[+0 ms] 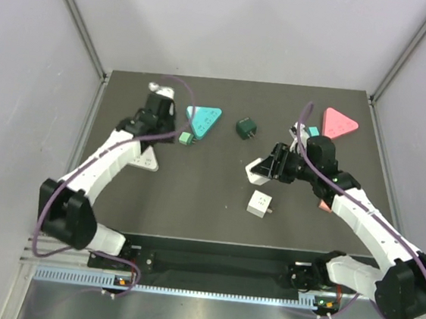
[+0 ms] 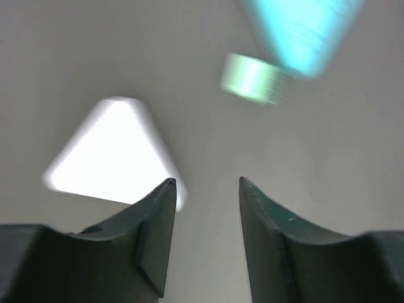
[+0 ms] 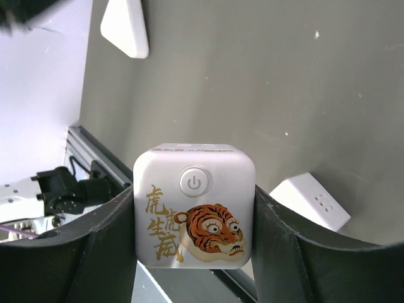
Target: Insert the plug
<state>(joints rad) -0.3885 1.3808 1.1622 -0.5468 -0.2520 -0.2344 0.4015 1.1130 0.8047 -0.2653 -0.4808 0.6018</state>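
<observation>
The right pincer (image 3: pixel 193 192) is clenched on a white rounded cube (image 3: pixel 189 246) printed with a power button, gold characters and a tiger face. It holds the cube over the dark worktop (image 3: pixel 252 95), right of centre. A white plug block (image 3: pixel 312 201) lies just in front. The left pincer (image 2: pixel 206 183) is partly open and empty near a white triangle (image 2: pixel 110 151).

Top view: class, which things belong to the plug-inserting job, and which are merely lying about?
Job: tiger-print cube, held in right gripper; white triangle, likely its socket.
Lying about: teal triangle, pink triangle, dark green cube, light green cube, plain white cube.
</observation>
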